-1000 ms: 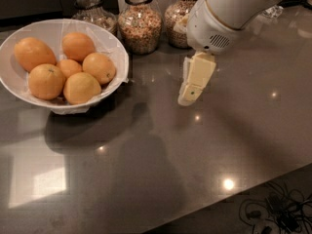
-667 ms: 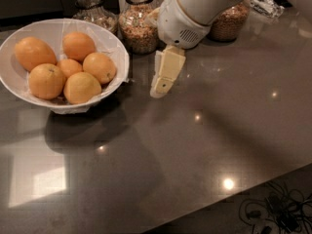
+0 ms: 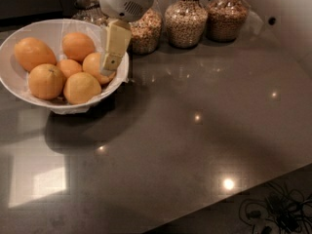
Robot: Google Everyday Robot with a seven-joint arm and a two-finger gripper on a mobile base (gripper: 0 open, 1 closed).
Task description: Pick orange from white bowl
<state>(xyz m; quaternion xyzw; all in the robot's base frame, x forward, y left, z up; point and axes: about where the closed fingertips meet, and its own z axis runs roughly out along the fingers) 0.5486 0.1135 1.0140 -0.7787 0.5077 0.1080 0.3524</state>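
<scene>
The white bowl (image 3: 10,74) stands at the left of the dark counter and holds several orange fruits on a crinkled white lining. The orange (image 3: 34,53), the largest and oval, lies at the bowl's back left. A paler yellowish fruit (image 3: 82,87) lies at the front, with smaller round ones around it. My gripper (image 3: 109,65) hangs from the white arm (image 3: 127,1) and points down over the bowl's right side, just above a small orange (image 3: 92,65). It is well to the right of the oval orange and holds nothing that I can see.
Three glass jars of grain (image 3: 184,18) stand along the back wall, right of the bowl, and another jar (image 3: 85,9) is behind the bowl. The counter's front edge runs diagonally at the lower right, with cables (image 3: 273,211) on the floor beyond it.
My arm has swung left along the counter. The gripper went from the counter's middle to above the bowl's right side. The view has not shifted.
</scene>
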